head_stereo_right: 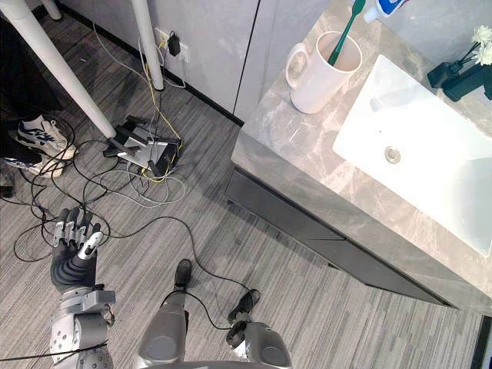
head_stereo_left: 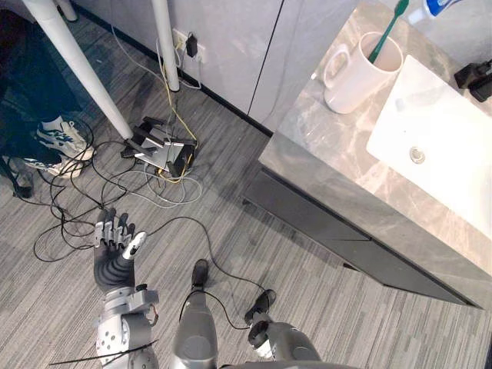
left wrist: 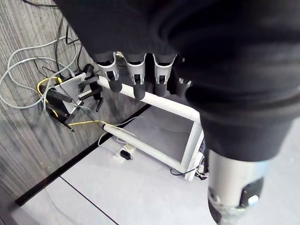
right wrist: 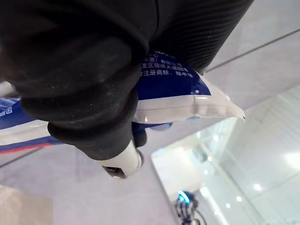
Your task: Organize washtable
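**Tube in hand, brush in the cup: the tidy-up looks partly done**

On the grey stone washtable (head_stereo_left: pixel 323 161), at about 2 o'clock in the head views, a white mug (head_stereo_left: pixel 357 73) stands upright near the corner, just beside the white basin (head_stereo_left: pixel 446 138). A green toothbrush (head_stereo_left: pixel 387 31) leans in it, handle down and head up. That part of the job reads as finished.

The toothpaste tube (right wrist: pixel 183 91) is not yet put down. It sits in the right hand (right wrist: pixel 84 93), whose wrist view shows the fingers curled round the tube and clamping it against the dark cover. In the head views a blue-and-white end of it peeks in at the top edge, at about 1 o'clock, just beyond the mug. By my reading, what is left is to set the tube down, most likely in or beside the mug.

The tube is white with a broad blue band of print. Its body is plump and glossy, and it tapers to a flat crimped tail that juts free of the grip. It looks soft enough to dent under pressure.

The left hand (head_stereo_left: pixel 115 246) hangs at 8 o'clock, well apart from the washtable, fingers straight and empty. A dark vase (head_stereo_right: pixel 460 77) stands past the basin.
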